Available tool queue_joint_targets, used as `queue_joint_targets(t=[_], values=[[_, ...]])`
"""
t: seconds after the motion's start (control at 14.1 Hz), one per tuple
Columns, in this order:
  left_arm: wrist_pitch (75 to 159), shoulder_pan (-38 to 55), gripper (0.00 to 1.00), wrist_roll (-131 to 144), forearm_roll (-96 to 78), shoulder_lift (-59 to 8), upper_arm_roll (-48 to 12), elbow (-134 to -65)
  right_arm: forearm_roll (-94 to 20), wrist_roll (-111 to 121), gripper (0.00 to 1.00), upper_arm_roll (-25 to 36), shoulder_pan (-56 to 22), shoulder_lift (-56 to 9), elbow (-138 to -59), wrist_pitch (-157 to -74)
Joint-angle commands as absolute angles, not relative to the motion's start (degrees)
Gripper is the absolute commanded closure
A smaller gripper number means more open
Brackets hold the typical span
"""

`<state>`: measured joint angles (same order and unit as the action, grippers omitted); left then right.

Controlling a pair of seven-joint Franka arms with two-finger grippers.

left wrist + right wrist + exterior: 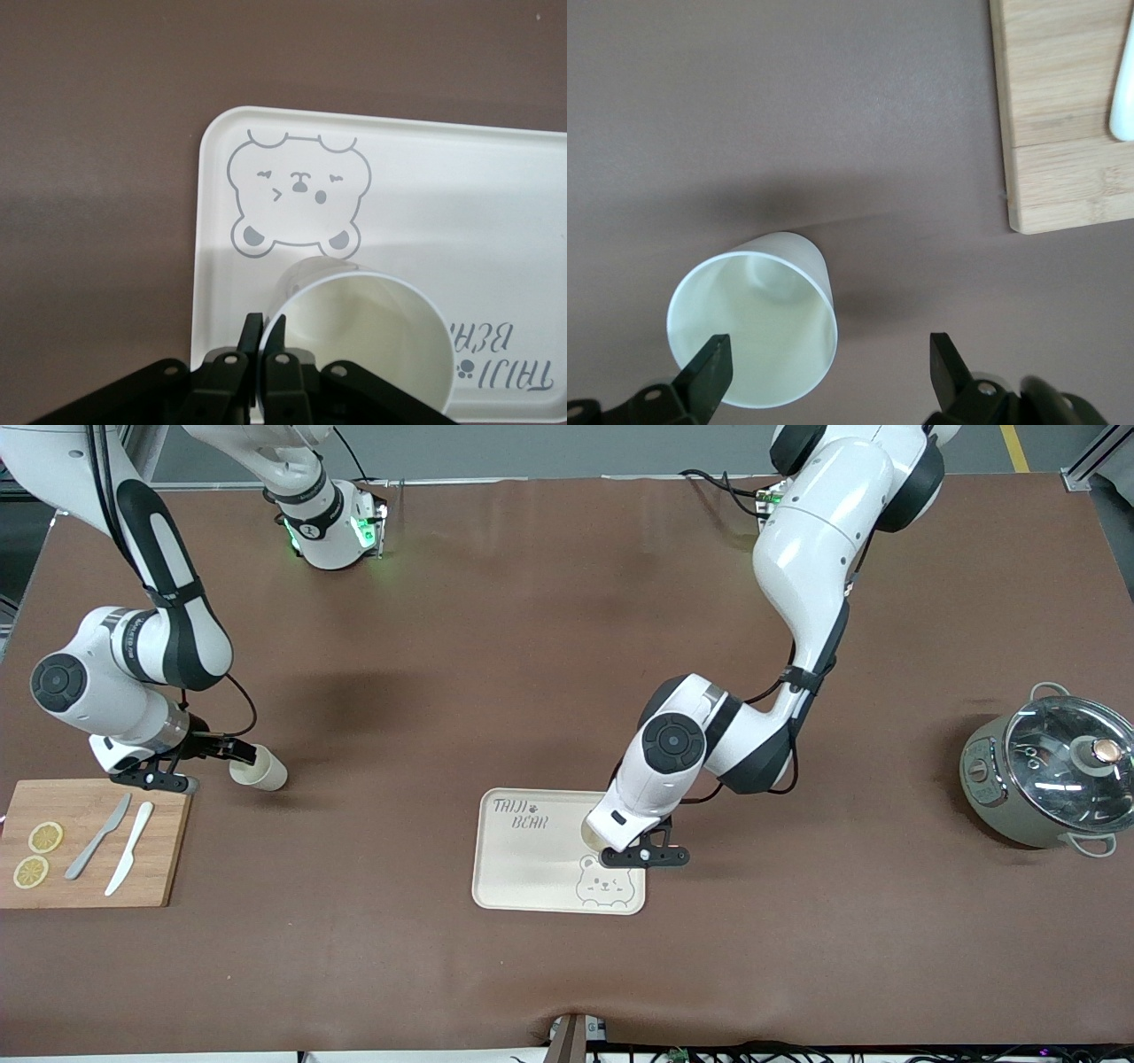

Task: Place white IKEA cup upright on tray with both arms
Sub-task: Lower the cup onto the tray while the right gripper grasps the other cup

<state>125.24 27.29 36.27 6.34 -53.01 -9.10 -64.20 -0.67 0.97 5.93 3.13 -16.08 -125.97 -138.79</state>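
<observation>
The cream tray with the bear drawing lies near the table's middle. My left gripper is over the tray's bear corner, shut on the rim of a white cup. In the left wrist view the fingers pinch the cup's wall; the cup stands mouth up over the tray. A second white cup stands upright on the table beside the cutting board. My right gripper is open at its mouth. In the right wrist view one finger is in front of this cup's opening.
A wooden cutting board with two lemon slices and two knives lies at the right arm's end; its corner shows in the right wrist view. A grey pot with a glass lid stands at the left arm's end.
</observation>
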Motion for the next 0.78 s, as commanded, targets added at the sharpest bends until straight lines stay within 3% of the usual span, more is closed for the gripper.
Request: queue_joint_targets(t=[0.0,0.14,0.28,0.5,0.71], values=[[126.73,28.21,1.00,37.53,6.86,-55.10,-8.17,-61.70,0.18,0.97,0.27,5.27,3.78,-16.61,-126.83,-140.36],[127.96,28.21,1.00,37.62,6.86,-55.81,-8.17,-61.79,0.18,0.97,0.48,5.27,3.78,-17.49,-126.83,-141.23],[129.45,28.39,1.00,38.40,6.86,-56.60,-8.17,-61.87,0.18,0.88,0.55,5.27,3.61,-17.75,-126.83,-141.33],[131.04,29.09,1.00,38.85,6.86,-57.57,-8.09,-61.88,0.18,0.88,0.84,5.27,3.78,-17.75,-126.74,-141.24],[131.04,29.09,1.00,38.85,6.94,-57.92,-8.00,-61.88,0.18,0.88,0.98,5.27,3.69,-17.84,-126.65,-141.06]])
